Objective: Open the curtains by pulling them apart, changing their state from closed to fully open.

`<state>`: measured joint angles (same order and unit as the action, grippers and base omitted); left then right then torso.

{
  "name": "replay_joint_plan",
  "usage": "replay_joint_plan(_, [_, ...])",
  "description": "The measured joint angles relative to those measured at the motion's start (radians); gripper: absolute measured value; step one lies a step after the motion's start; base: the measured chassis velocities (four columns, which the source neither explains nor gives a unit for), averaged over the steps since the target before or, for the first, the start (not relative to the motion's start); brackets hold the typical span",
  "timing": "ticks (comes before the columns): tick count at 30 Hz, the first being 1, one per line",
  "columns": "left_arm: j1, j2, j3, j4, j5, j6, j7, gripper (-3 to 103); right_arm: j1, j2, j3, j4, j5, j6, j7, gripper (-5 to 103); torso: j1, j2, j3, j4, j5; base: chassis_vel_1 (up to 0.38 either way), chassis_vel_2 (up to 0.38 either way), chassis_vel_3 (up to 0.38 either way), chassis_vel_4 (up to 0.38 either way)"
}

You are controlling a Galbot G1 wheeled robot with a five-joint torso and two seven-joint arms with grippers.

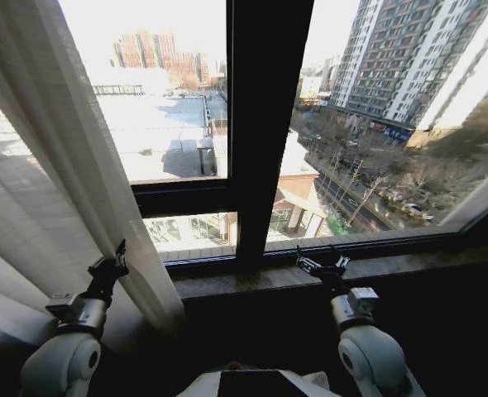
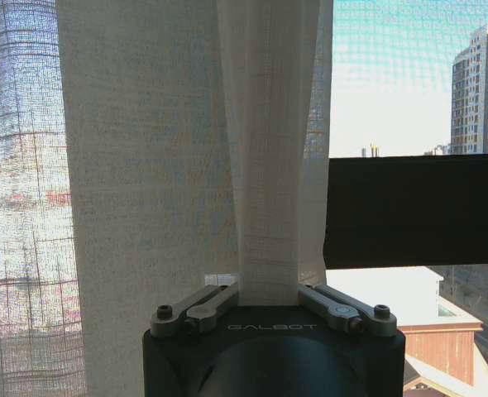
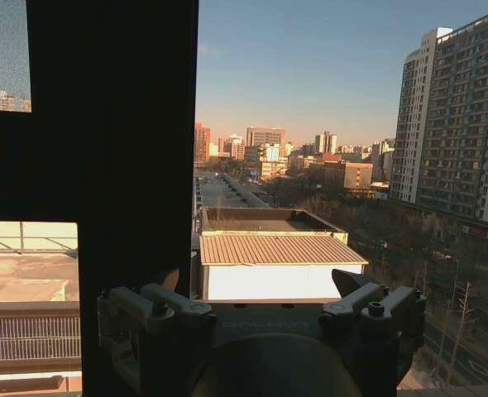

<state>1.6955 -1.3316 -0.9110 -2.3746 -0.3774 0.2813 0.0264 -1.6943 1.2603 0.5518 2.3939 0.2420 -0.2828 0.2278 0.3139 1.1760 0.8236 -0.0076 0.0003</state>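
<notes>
Left end effector (image 2: 269,302) pinched a pleat of the left curtain panel (image 1: 54,190), drawn aside to bare the window; right end effector (image 3: 265,302), spread, hovered before the dark window frame (image 1: 265,124).

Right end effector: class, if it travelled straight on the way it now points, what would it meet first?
Probably the window glass. The open right end effector hovers over the sill, aimed outward beside the dark frame bar. No curtain lies ahead, though depth is unclear.
</notes>
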Motion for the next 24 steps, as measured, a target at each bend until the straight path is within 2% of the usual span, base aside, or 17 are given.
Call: replay_joint_plan(24, [0.003,-0.009,0.002,0.0,0.003,-0.008,0.006,0,0.004,0.003,-0.011,-0.007,-0.003,0.0,-0.001,100,0.0,0.0,0.0,0.0,0.0,0.122,0.114,-0.128,-0.122])
